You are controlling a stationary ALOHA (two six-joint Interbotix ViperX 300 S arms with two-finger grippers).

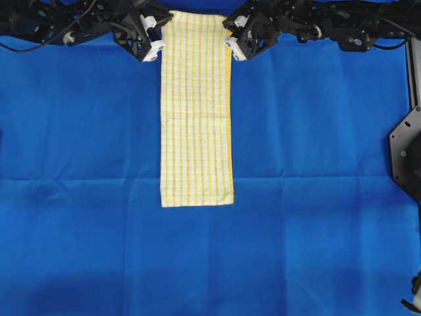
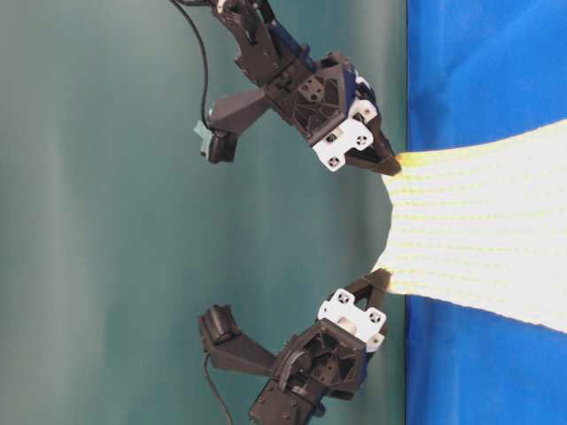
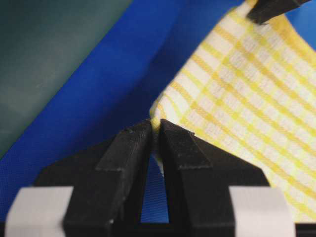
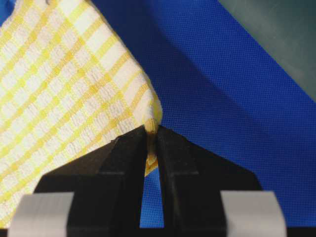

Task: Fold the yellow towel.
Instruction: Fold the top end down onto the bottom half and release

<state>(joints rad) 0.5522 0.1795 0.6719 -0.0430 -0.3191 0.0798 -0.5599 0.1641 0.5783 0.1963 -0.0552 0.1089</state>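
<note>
- The blue cloth (image 1: pixel 79 197) carried the yellow towel (image 1: pixel 196 131), a long strip with its far end lifted.
- I had the left gripper (image 1: pixel 156 47) and right gripper (image 1: pixel 231 47) each clenched on a corner (the edge sagged between them), so I judged an even, level carry toward the near hem best.

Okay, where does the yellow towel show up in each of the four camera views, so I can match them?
Overhead: the yellow towel is a long strip from top centre down the middle.
Table-level: it enters from the right, mid-height, pinched at two corners.
Left wrist: right half, corner in the left gripper.
Right wrist: left half, corner in the right gripper.
Shared landmark: the blue cloth beneath it.
</note>
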